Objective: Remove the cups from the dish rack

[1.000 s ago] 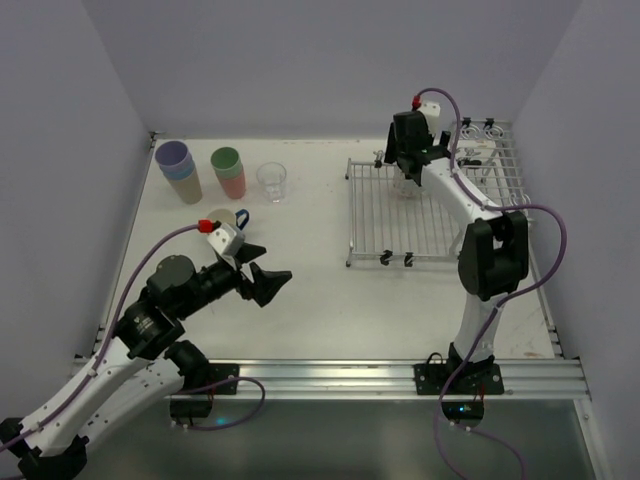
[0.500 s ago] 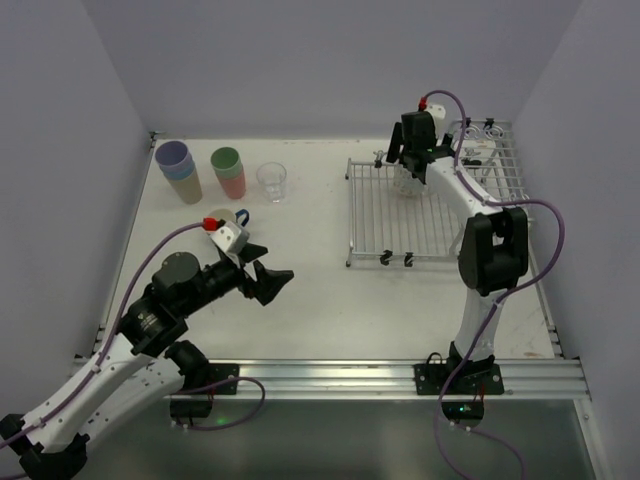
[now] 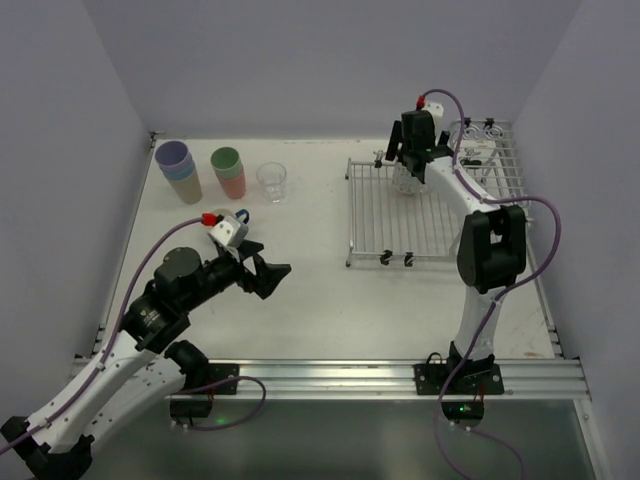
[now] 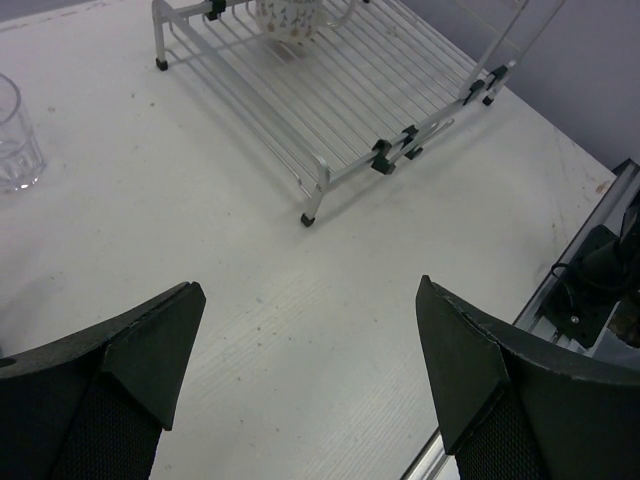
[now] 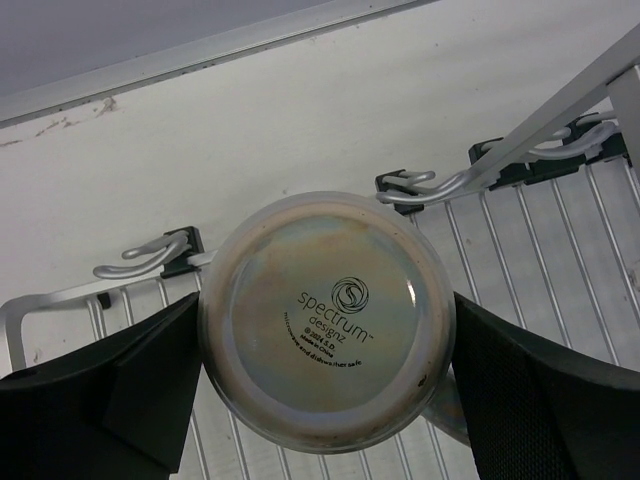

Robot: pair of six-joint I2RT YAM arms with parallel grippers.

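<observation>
The white speckled mug (image 5: pixel 328 325) stands upside down at the far left end of the dish rack (image 3: pixel 400 215), its base facing my right wrist camera. My right gripper (image 5: pixel 328 335) is shut on it, one finger pressed on each side, and the mug still rests on the wires. In the top view the gripper (image 3: pixel 408 168) covers most of the mug (image 3: pixel 403 186). My left gripper (image 3: pixel 268 274) is open and empty above the bare table, left of the rack. In the left wrist view its jaws (image 4: pixel 310 300) are spread wide and the mug (image 4: pixel 290 15) shows on the rack (image 4: pixel 330 100).
At the back left stand a lavender and blue tumbler stack (image 3: pixel 178 170), a green and salmon stack (image 3: pixel 229 171) and a clear glass (image 3: pixel 271 181). A pale mug with a dark-blue handle (image 3: pixel 240 214) peeks out behind my left wrist. The rack's taller basket (image 3: pixel 490 150) is at the far right.
My left arm has barely moved, gripper still open. My right wrist has shifted slightly right over the mug and settled lower.
</observation>
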